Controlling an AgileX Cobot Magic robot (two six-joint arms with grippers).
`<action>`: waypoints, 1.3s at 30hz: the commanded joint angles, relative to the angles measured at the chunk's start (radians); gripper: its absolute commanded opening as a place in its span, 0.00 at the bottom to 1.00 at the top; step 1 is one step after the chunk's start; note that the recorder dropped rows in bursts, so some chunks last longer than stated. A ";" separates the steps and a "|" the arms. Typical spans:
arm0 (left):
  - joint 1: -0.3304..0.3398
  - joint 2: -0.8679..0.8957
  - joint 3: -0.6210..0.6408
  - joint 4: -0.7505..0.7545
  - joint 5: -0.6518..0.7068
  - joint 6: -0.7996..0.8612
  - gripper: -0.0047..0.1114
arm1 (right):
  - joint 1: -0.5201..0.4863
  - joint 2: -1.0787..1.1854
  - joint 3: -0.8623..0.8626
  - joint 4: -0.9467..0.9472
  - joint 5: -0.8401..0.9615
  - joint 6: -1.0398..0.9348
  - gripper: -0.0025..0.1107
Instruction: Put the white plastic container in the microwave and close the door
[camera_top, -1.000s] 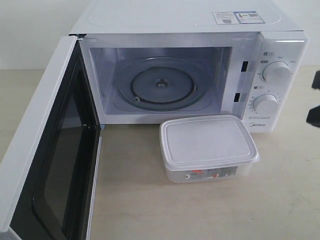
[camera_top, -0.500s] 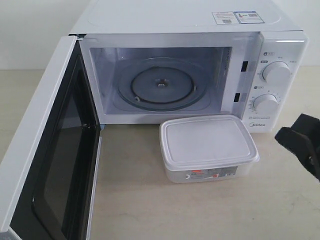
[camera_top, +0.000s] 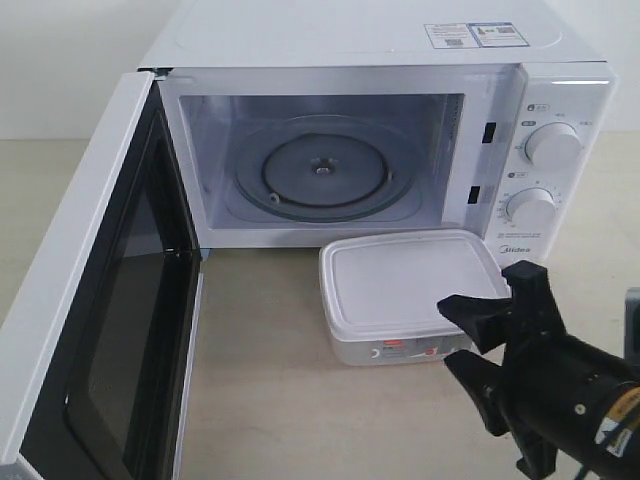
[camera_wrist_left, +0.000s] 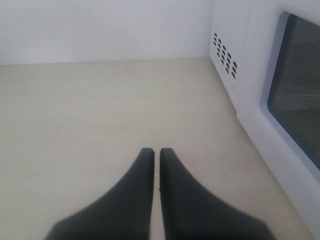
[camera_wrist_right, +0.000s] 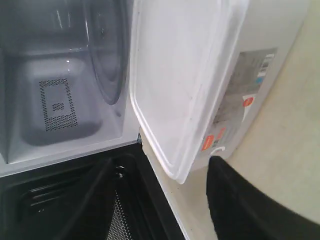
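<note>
At 5 o'clock of the microwave, white plastic container sits ungrasped; right gripper spread wide, empty; left gripper pinched closed, empty; door open.

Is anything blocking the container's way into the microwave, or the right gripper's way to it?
Nothing visible. The door stands wide open, the microwave holds only its turntable, and the right gripper, fingers apart, faces the container.

door wide open, container before microwave
</note>
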 joint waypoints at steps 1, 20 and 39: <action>-0.005 -0.003 0.003 0.001 -0.001 0.007 0.08 | 0.005 0.115 -0.063 -0.029 -0.026 0.081 0.44; -0.005 -0.003 0.003 0.001 -0.001 0.007 0.08 | 0.003 0.309 -0.225 0.141 0.008 0.008 0.33; -0.005 -0.003 0.003 0.001 -0.001 0.007 0.08 | 0.066 0.161 -0.157 0.073 -0.019 -0.132 0.02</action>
